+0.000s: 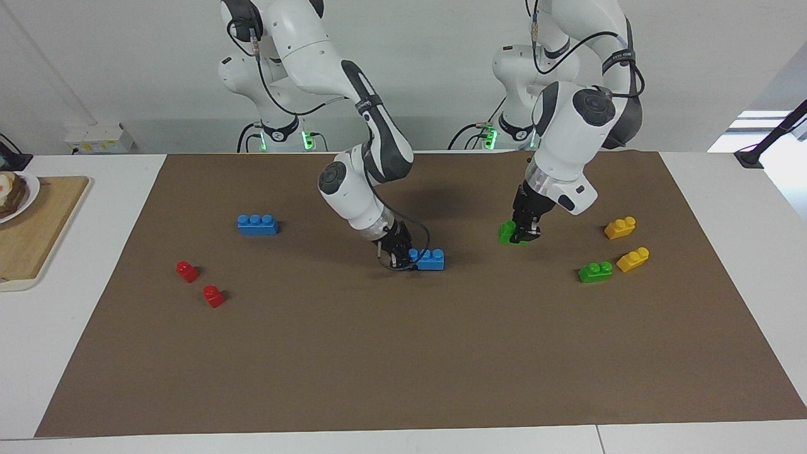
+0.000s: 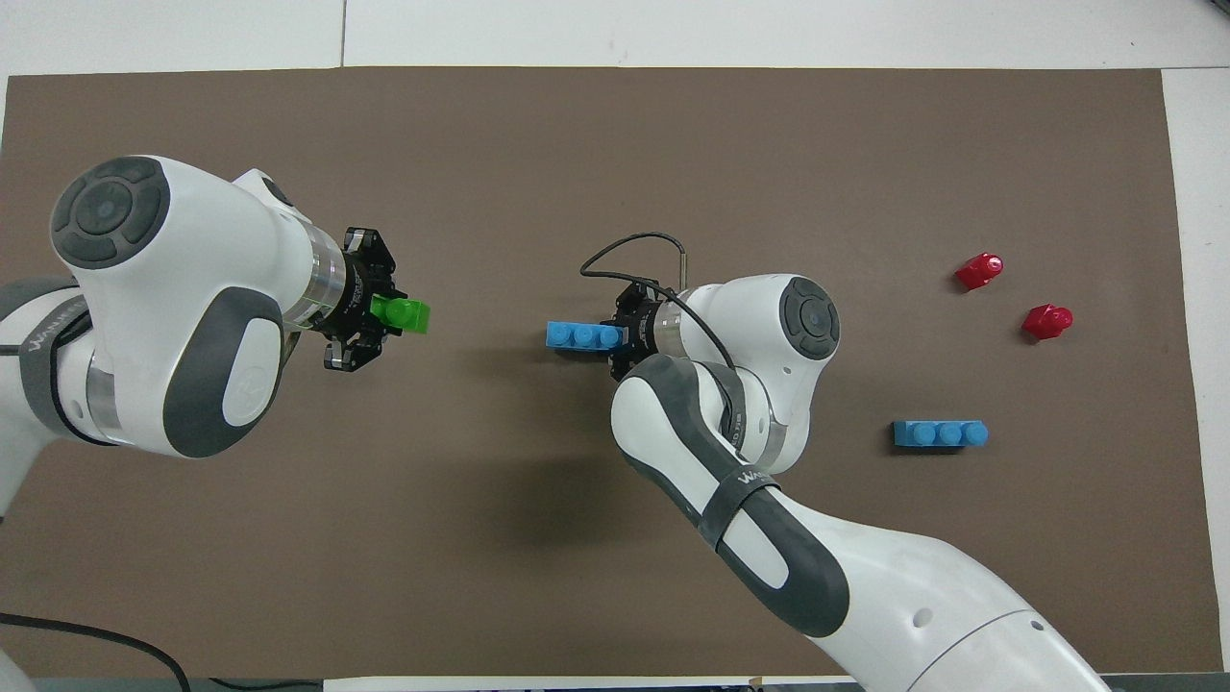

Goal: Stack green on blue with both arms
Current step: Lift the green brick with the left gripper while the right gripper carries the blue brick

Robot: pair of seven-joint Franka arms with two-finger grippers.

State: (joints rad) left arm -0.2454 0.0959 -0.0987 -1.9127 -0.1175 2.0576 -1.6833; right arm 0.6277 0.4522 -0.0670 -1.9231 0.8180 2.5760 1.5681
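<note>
Wooden cutting board (image 1: 34, 233) with a plate of food (image 1: 12, 192) sits on the white table (image 1: 75, 302) off the right arm's end of the brown mat (image 1: 403, 353)

Two small red plastic single-stud bricks (image 1: 187, 271) (image 1: 214, 296) lie on the mat near that end, close together but apart; in the overhead view they show at (image 2: 978, 271) and (image 2: 1045, 320)

One light-blue plastic three-stud brick (image 1: 257, 224) (image 2: 940, 434) rests alone on the mat, nearer to the robots than the red pair, no gripper by it

Right arm reaches to mid-mat, wrist tilted. Right gripper (image 1: 398, 257) (image 2: 625, 336) is down at mat level, fingers closed on one end of the second light-blue three-stud brick (image 1: 429, 259) (image 2: 581, 335). That brick lies flat on the mat, studs up, its free end pointing toward the left arm's end of the table

Left gripper (image 1: 521, 232) (image 2: 370, 322) hangs well above the mat, fingers closed on a small bright-green plastic two-stud brick (image 1: 507, 232) (image 2: 404, 314). The held brick juts out from the fingers toward the blue one, the two well apart. The green brick does not touch the mat

Second bright-green two-stud brick (image 1: 595, 272) lies on the mat toward the left arm's end, just beside a yellow plastic two-stud brick (image 1: 633, 259); another yellow two-stud brick (image 1: 620, 227) lies nearer to the robots than these. All three are hidden under the left arm in the overhead view
</note>
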